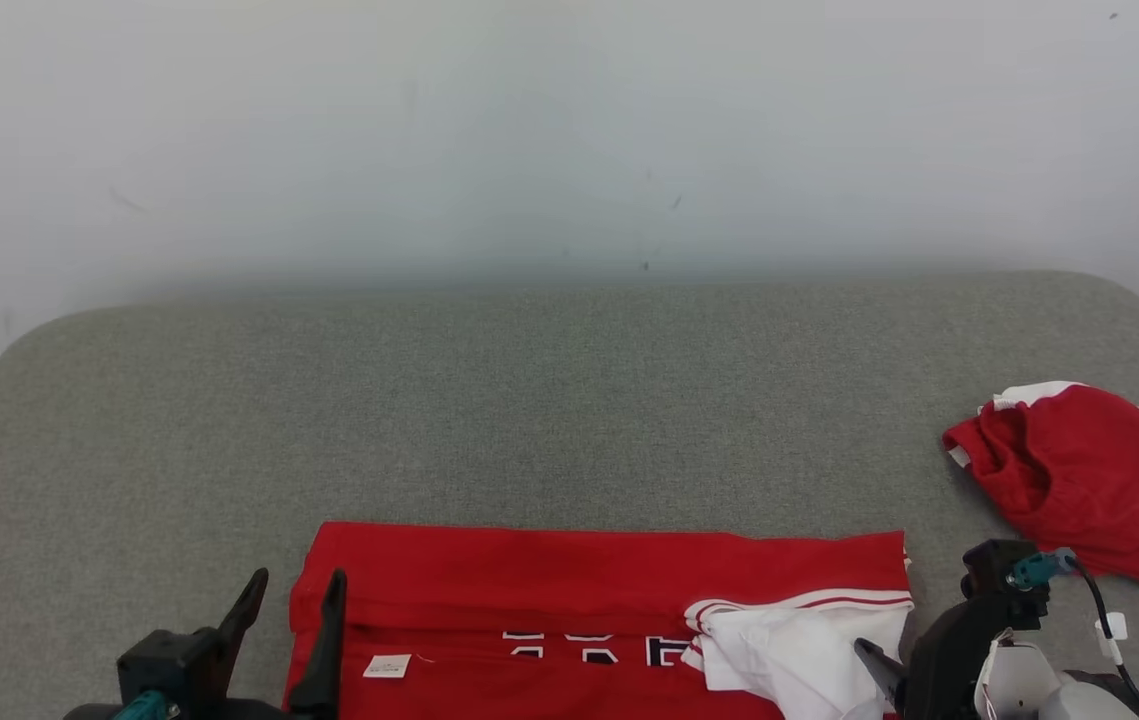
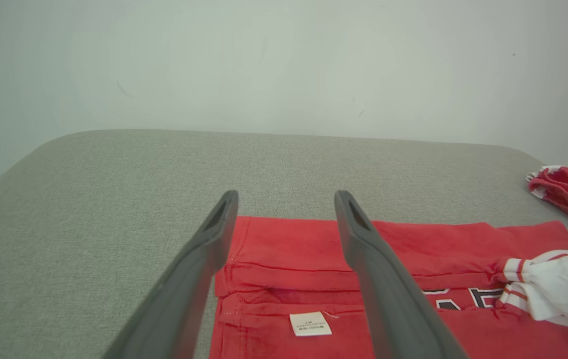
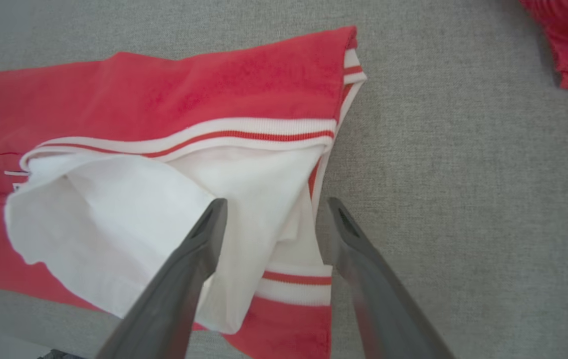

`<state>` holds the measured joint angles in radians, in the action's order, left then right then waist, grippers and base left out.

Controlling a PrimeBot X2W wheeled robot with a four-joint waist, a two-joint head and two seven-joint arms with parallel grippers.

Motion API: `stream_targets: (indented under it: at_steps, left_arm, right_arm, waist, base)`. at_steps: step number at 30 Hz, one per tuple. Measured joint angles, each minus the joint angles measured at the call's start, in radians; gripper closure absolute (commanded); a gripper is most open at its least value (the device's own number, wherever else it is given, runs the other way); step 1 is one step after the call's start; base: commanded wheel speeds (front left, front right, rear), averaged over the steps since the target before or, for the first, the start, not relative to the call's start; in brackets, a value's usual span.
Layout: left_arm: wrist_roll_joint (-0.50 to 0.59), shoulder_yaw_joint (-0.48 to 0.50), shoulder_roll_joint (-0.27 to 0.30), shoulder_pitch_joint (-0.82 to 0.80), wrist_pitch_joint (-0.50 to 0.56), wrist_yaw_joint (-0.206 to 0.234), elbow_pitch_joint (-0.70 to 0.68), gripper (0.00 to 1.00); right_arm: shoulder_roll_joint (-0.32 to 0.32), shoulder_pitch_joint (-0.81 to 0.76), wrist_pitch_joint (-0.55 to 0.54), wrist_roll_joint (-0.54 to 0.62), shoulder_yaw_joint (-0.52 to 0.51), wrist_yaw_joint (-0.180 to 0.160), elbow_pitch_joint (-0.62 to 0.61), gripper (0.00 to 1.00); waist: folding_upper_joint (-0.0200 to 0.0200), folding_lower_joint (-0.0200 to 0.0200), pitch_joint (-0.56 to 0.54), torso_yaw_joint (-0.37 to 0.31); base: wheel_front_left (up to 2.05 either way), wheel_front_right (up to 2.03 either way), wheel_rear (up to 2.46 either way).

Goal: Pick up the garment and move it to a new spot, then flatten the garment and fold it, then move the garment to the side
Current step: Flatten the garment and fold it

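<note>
Grey woven cloth covers a broad tabletop [image 1: 569, 400] with rounded far corners, set against a plain white wall [image 1: 569, 130].

A red garment [image 1: 579, 580], a sports jersey, lies at the near edge of the table, about the middle. It is folded into a long flat band that runs from left to right. A second, crumpled red garment [image 1: 1089, 480] with a white edge sits well apart from it, near the table's right side.

The left gripper [image 2: 286, 199] is at the lower left of the head view, above the jersey's left end. Its two dark fingers are spread wide and hold nothing. In its wrist view, one finger is over bare grey cloth and the other over red fabric.

The right gripper [image 3: 275, 204] is at the jersey's right end. Its fingers are also spread wide, with nothing clamped between them. One finger is over white fabric and the other over the grey tabletop beside the jersey's edge. Whether the tips touch the cloth cannot be told.

A white sleeve [image 3: 129, 209] lies loosely folded over the jersey's right end, bordered by white trim with a red stripe [image 3: 224, 137]. Dark letters outlined in white [image 1: 594, 650] show partly along the jersey's near side. A small white label [image 2: 309, 323] lies on the red fabric near the left end.
</note>
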<state>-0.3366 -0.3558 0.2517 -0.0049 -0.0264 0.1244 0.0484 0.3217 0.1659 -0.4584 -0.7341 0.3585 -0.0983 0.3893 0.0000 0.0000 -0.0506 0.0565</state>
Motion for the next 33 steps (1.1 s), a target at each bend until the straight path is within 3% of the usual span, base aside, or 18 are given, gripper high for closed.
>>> stream_targets:
  at_steps: [23,24,25,26,27,29,31,33]
  left_arm:
    - [0.002,-0.002,-0.005,-0.010,0.040,0.000,-0.014,0.00]
    - [0.003,-0.002,-0.005,-0.010,0.043,0.000,-0.015,0.00]
    - [0.003,-0.002,-0.005,-0.010,0.044,0.000,-0.015,0.00]
    - [0.003,-0.002,-0.005,-0.010,0.044,0.000,-0.017,0.00]
    - [0.003,-0.002,-0.005,-0.010,0.044,0.000,-0.019,0.00]
    - [0.003,-0.002,-0.005,-0.010,0.044,0.000,-0.019,0.00]
    - [0.003,-0.002,-0.005,-0.010,0.045,0.000,-0.022,0.00]
    - [0.003,-0.002,-0.006,-0.010,0.046,0.000,-0.024,0.00]
  right_arm:
    - [-0.083,0.115,-0.061,-0.013,-0.035,-0.021,0.224,0.00]
    - [-0.084,0.117,-0.062,-0.013,-0.036,-0.021,0.229,0.05]
    - [-0.085,0.122,-0.062,-0.013,-0.038,-0.021,0.236,0.18]
    - [-0.088,0.128,-0.062,-0.013,-0.042,-0.024,0.246,0.40]
    - [-0.090,0.133,-0.062,-0.013,-0.046,-0.025,0.253,0.53]
    - [-0.092,0.136,-0.062,-0.014,-0.054,-0.025,0.263,0.69]
    - [-0.099,0.143,-0.062,-0.014,-0.057,-0.025,0.273,1.00]
    - [-0.106,0.151,-0.062,-0.014,-0.058,-0.025,0.285,1.00]
  waist:
    - [0.0000,0.0000,0.039,0.029]
    - [0.0000,0.0000,0.039,0.030]
    - [0.0000,0.0000,0.039,0.031]
    - [0.0000,0.0000,0.039,0.032]
    - [0.0000,0.0000,0.040,0.033]
    - [0.0000,0.0000,0.040,0.034]
    - [0.0000,0.0000,0.039,0.035]
    - [0.0000,0.0000,0.039,0.036]
  base:
    - [0.00,0.00,0.00]
    - [0.00,0.00,0.00]
    - [0.00,0.00,0.00]
    - [0.00,0.00,0.00]
    - [0.00,0.00,0.00]
    - [0.00,0.00,0.00]
    - [0.00,0.00,0.00]
    - [0.00,0.00,0.00]
